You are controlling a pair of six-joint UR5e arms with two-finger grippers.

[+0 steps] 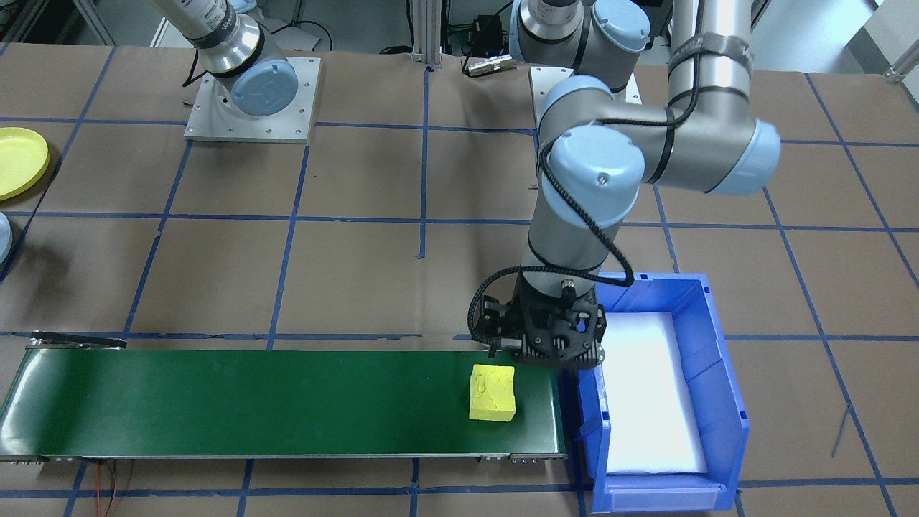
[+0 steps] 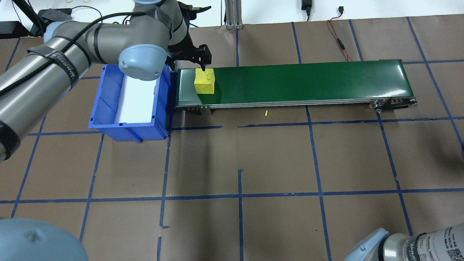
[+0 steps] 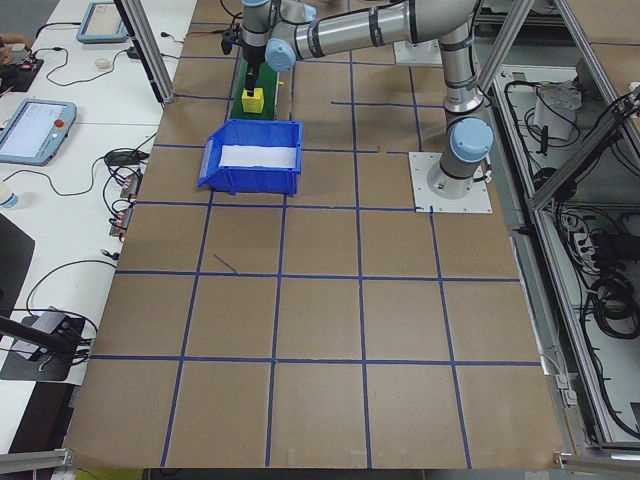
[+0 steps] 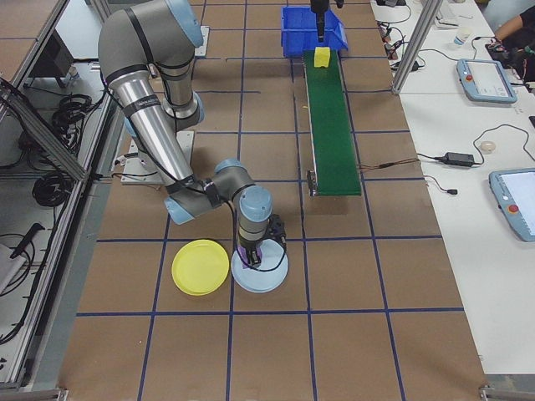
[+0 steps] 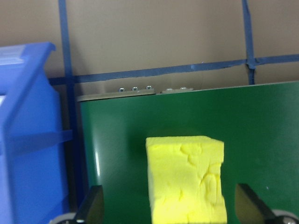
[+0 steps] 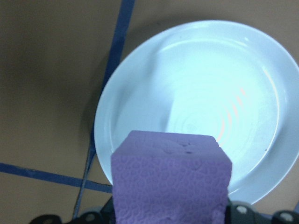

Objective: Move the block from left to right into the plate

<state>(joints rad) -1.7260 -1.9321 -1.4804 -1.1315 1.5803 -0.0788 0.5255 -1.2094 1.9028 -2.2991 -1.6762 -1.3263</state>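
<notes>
Two grips: right gripper (image 6: 170,219) clamps purple block (image 6: 170,179) above plate (image 6: 196,102); left gripper (image 5: 168,212) spread.

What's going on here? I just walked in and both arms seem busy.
The left gripper hangs open above a yellow block at the bin end of the green conveyor belt, not closed on it. The blue bin sits beside that end. At the other end of the table, the right gripper holds a purple block over a pale blue plate, beside a yellow plate.
</notes>
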